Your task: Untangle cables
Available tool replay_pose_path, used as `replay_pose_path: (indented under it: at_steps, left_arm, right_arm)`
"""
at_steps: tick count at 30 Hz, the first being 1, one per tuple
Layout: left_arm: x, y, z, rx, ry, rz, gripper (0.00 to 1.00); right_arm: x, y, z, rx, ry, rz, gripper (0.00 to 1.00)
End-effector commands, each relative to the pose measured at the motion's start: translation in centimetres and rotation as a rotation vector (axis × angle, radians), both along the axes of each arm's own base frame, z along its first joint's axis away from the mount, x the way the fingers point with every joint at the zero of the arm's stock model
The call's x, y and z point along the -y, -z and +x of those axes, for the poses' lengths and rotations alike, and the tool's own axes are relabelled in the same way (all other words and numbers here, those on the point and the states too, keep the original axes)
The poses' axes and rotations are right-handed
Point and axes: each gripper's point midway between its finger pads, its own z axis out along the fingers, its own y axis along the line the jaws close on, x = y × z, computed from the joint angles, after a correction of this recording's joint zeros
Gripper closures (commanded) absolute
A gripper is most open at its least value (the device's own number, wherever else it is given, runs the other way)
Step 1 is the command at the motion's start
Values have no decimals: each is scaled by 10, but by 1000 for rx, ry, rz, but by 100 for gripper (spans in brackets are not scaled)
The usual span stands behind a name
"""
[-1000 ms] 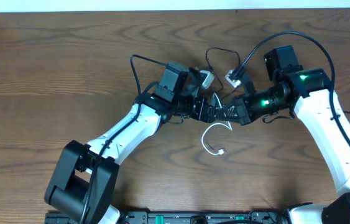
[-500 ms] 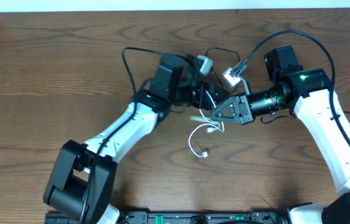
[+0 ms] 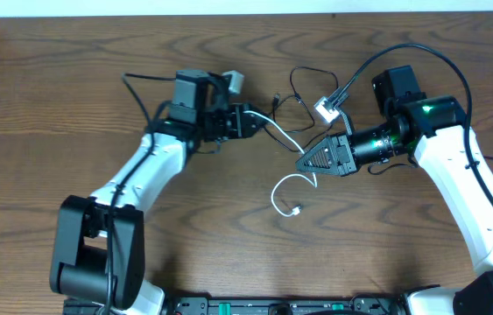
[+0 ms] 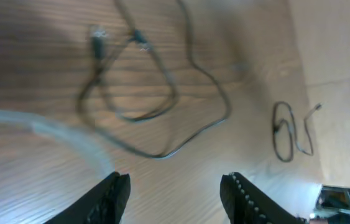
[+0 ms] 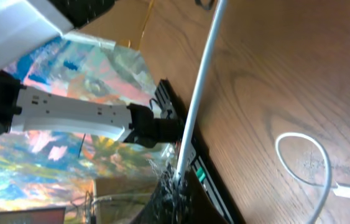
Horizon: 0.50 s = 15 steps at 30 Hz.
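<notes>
Right gripper (image 3: 302, 164) is clamped on a thin white cable (image 5: 199, 93) that stretches above the brown wooden table (image 3: 53, 87) toward the left gripper (image 4: 175, 185), whose fingers stand apart, while a thin black cable (image 4: 162, 155) lies looped on the table nearby.

Overhead looks straight down on the whole bench (image 3: 53, 175). Left wrist peers down past its pincer (image 4: 175, 193) at the black cable (image 4: 162, 155). Right wrist skims close along the white cable (image 5: 202, 81), which overhead also sees.
</notes>
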Motion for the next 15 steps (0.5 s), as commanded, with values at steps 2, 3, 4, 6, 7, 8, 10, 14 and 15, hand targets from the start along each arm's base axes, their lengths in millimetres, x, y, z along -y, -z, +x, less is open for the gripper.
replay_pose_path:
  at_steps: [2, 3, 4, 6, 7, 8, 10, 14, 15]
  left_arm:
    - [-30, 5, 5, 9, -19, 36, 48]
    - [-36, 7, 6, 7, -27, 43, 47]
    - [-42, 7, 7, 5, -36, 47, 47]
    - [-55, 10, 9, 0, -57, 56, 47]
    - [-63, 11, 10, -8, -75, 59, 47]
    - [-70, 12, 12, -16, -92, 59, 47]
    - [-85, 13, 15, -25, -128, 59, 47]
    - [-117, 16, 19, -46, -201, 63, 47]
    - [-125, 17, 20, -54, -219, 64, 47]
  right_arm:
    - [-1, -2, -2, 4, -6, 7, 99]
    - [0, -2, -2, 4, -6, 3, 99]
    - [0, -1, -2, 3, -4, -4, 99]
    - [2, 3, -2, 2, 0, -29, 99]
    - [3, 6, -2, 1, 2, -45, 99]
    - [5, 9, -2, 1, 5, -65, 99]
    - [9, 16, -1, 5, 13, -111, 99]
    - [16, 28, 3, 23, 28, -191, 99]
    - [18, 30, 4, 27, 33, -208, 99]
